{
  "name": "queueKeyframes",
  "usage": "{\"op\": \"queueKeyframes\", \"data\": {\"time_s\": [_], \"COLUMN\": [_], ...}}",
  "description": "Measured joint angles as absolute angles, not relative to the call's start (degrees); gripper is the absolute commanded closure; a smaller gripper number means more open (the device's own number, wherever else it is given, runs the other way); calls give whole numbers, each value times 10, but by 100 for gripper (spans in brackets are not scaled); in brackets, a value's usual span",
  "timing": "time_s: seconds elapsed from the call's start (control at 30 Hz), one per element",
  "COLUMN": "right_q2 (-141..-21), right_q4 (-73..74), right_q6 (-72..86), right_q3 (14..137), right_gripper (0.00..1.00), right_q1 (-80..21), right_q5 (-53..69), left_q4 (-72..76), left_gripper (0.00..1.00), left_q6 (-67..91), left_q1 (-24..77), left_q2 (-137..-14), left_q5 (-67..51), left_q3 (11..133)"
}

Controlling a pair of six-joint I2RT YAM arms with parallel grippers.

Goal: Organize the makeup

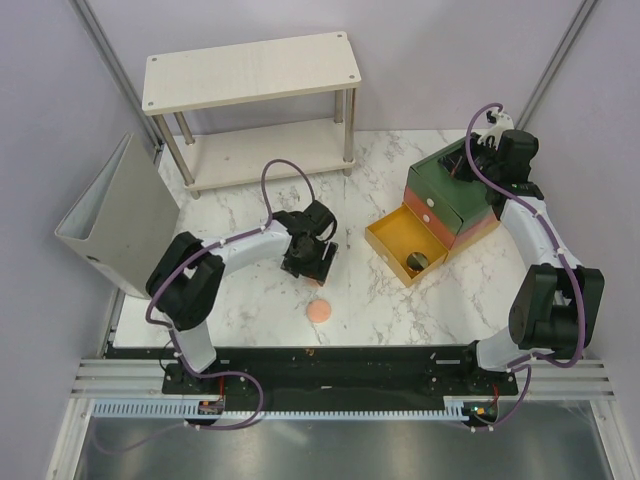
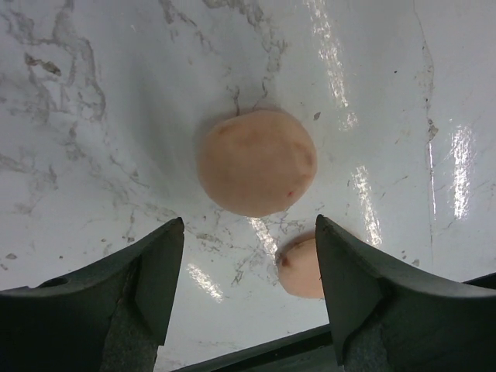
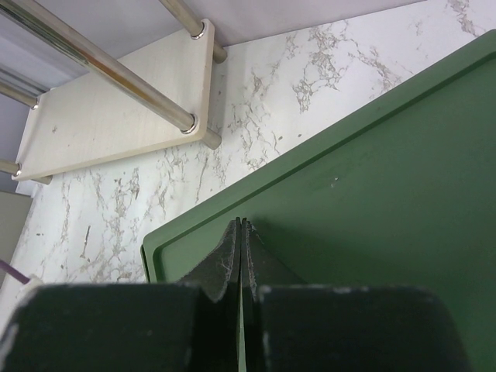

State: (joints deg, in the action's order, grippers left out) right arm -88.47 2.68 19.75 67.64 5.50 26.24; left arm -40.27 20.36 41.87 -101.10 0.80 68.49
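In the left wrist view a peach-pink disc [image 2: 256, 161] lies on the marble just ahead of my open, empty left gripper [image 2: 248, 225]. A second peach-pink disc [image 2: 302, 267] lies by the right fingertip, partly hidden by it. The top view shows one disc [image 1: 319, 311] on the table, just nearer than the left gripper [image 1: 312, 268]. A dark round item [image 1: 416, 262] lies in the open yellow drawer [image 1: 390, 237]. My right gripper [image 3: 242, 221] is shut and empty over the box's green top [image 3: 372, 201]. The purple tubes on my arms are in view.
The green-red-yellow drawer box [image 1: 455, 195] stands at the right with its bottom drawer pulled out. A pale two-tier shelf [image 1: 250, 70] stands at the back. A grey binder [image 1: 120, 215] stands at the left edge. The table's black front edge [image 1: 330, 355] is near the disc.
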Motion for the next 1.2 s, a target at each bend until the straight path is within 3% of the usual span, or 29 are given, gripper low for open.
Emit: {"op": "queueKeyframes", "data": {"time_s": [0.37, 0.47, 0.5, 0.6, 0.9, 1.1, 1.2], "right_q2": [-885, -886, -886, -886, -886, -886, -886], "right_q4": [27, 27, 27, 27, 27, 26, 26], "right_q6": [198, 198, 198, 198, 198, 198, 198], "right_q3": [676, 676, 676, 676, 676, 676, 676], "right_gripper": [100, 100, 100, 100, 100, 100, 100], "right_q1": [55, 55, 55, 55, 55, 55, 55], "right_q5": [269, 271, 271, 272, 272, 273, 273], "left_q4": [-389, -393, -393, -396, -385, -383, -376], "left_gripper": [33, 55, 71, 98, 98, 98, 89], "left_q6": [203, 203, 201, 196, 195, 204, 209], "left_q1": [419, 419, 418, 415, 419, 420, 425], "left_q2": [-1076, -1081, -1084, -1092, -1076, -1067, -1072], "left_q5": [-5, 0, 3, 9, -11, -62, -95], "left_q3": [715, 720, 723, 731, 744, 861, 940]}}
